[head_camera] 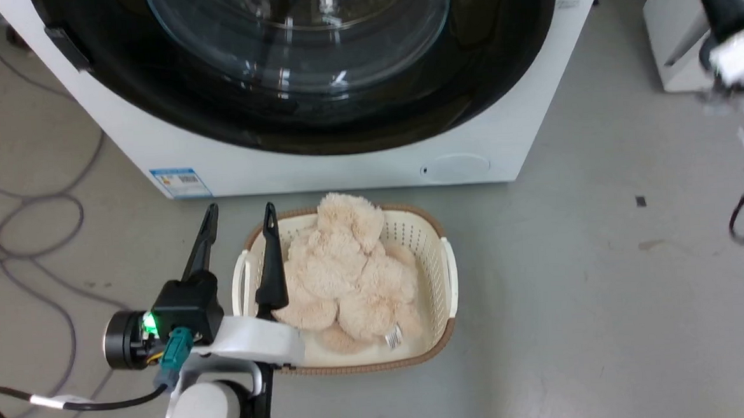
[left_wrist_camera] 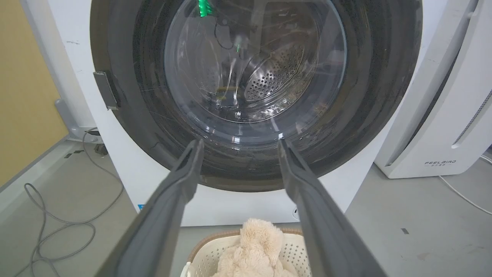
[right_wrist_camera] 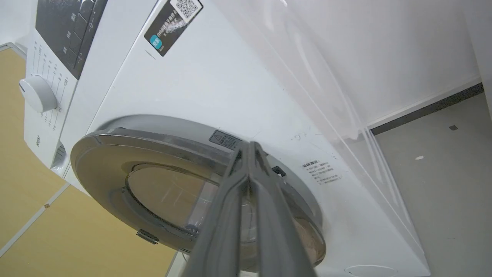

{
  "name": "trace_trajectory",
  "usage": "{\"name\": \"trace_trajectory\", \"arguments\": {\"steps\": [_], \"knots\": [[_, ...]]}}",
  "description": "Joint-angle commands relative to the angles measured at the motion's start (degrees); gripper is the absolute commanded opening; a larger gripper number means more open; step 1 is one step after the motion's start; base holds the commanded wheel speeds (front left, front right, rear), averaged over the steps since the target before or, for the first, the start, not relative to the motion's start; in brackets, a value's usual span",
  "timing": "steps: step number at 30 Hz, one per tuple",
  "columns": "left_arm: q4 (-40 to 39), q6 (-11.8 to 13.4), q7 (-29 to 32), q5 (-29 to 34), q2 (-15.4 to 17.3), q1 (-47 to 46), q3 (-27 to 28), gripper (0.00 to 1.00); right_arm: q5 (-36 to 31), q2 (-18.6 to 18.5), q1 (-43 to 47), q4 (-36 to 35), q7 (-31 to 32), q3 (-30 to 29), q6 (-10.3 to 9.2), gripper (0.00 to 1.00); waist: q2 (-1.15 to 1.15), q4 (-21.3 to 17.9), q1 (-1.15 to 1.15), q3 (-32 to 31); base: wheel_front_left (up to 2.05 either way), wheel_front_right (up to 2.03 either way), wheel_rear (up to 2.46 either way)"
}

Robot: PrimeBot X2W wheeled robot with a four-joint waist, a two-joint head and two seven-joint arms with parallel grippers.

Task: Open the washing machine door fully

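Left gripper: two long dark fingers mounted on black housing — green LED lit, teal connector fitted, white-tagged black cable attached, forearm shelled white.

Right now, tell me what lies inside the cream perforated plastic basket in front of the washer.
A fluffy beige plush toy nearly fills the cream perforated basket, with its white tag showing. Anything beneath the toy is covered.

Bright, even light, seemingly from overhead, leaves faint soft shadows on the grey concrete floor. White glare streaks cross the clear glass bowl of the glossy black round washing machine door. The right gripper is smeared by blur at the head view's right edge. Both wrist views bow straight lines near their edges.
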Motion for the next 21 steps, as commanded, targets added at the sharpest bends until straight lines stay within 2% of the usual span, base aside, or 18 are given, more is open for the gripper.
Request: {"name": "trace_trajectory", "arguments": {"steps": [1,21], "knots": [[-0.4,0.5,-0.7,-0.3,0.1,-1.6,-0.3,1.00,1.7,-1.0,-4.4,2.2,1.4,1.2,-0.01,0.00,0.00,0.3,-0.01,1.5,0.00,0.00,0.00],[-1.8,3.2,-2.9,-1.3,0.1,-6.0,-2.3,1.00,5.9,-1.3,-29.2,15.7,16.4,13.9,-0.02,0.00,0.00,1.2,-0.01,9.1,0.00,0.00,0.00]]}}
